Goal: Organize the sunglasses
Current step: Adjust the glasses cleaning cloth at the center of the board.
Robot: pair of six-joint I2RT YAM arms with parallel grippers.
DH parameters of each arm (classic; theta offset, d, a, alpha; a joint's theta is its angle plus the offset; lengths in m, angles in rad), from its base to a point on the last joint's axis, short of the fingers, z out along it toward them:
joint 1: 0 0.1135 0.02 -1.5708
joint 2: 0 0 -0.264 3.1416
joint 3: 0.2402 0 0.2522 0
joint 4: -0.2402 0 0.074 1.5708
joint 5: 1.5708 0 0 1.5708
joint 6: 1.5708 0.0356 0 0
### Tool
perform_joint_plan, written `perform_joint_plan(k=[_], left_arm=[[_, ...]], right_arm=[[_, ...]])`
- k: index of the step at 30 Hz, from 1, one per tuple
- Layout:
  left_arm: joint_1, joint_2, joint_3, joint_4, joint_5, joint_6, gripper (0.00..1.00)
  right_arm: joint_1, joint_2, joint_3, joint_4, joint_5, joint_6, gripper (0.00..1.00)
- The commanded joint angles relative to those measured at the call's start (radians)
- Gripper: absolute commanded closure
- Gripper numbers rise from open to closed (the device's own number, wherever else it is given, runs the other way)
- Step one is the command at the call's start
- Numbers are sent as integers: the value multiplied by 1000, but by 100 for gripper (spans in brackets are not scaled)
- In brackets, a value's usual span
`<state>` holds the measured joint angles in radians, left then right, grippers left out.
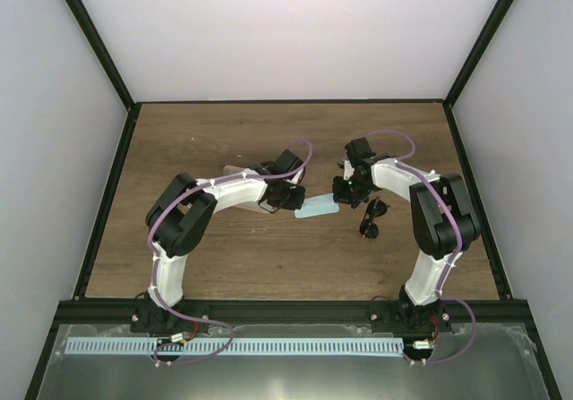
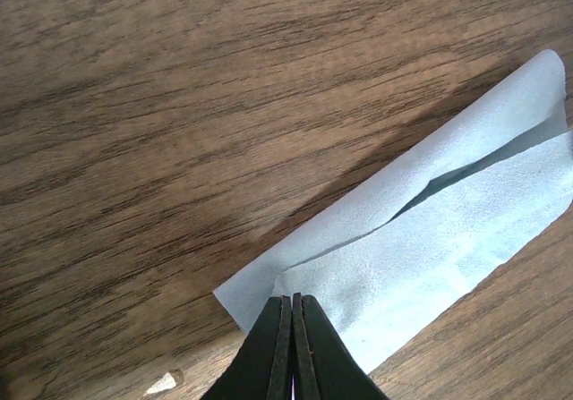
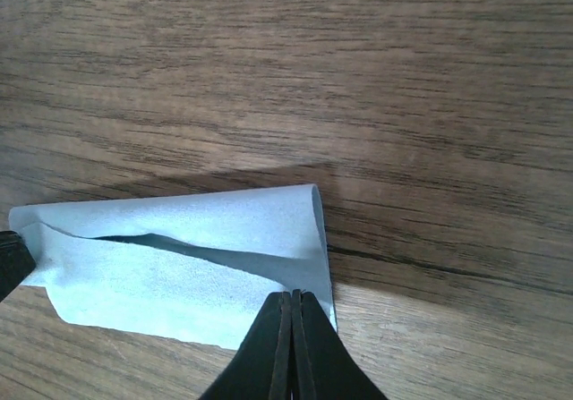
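Note:
The sunglasses, a small black pair, lie on the wooden table just right of my right gripper; neither wrist view shows them. Between the grippers a light blue cloth is folded over on itself. My left gripper is shut on the cloth at its left end. At the opposite end, my right gripper is shut on the cloth beside the fold. A black fingertip of the left gripper shows at the left edge of the right wrist view.
A pink case peeks out behind the left arm's forearm. A small white chip lies on the wood near the left gripper. Black frame rails border the table on both sides.

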<state>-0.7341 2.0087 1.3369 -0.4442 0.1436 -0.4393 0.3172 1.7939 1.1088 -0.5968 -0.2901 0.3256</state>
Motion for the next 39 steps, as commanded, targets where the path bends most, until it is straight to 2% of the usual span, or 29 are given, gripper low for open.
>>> perform_joint_plan(k=[1,11,17,22,25,28,36,39], left_arm=[[-11,-26,-5,-11,14,20,96],[-16,-34,-16,-20,14,36,96],[-17,-34,-19,-22,25,46,94],[-18,-50,-24,-26,34,63,87],[-17,-62,-24,-34,39,76,77],[-17,-76,-24,-44,40,89,71],[-17,-90,-24,-41,67,117,70],[-15,-94,-14,-51,26,92,69]], right_arm=[[-8,-14,12,2,8,-9,99],[-9,-12,29,2,25,-9,98],[-9,-25,36,-2,22,-5,85],[-9,-49,55,-8,36,-1,77],[-7,-42,76,-8,18,1,77],[2,-24,102,-13,15,5,77],[38,26,138,-16,-5,9,77],[58,48,156,-18,-11,6,78]])
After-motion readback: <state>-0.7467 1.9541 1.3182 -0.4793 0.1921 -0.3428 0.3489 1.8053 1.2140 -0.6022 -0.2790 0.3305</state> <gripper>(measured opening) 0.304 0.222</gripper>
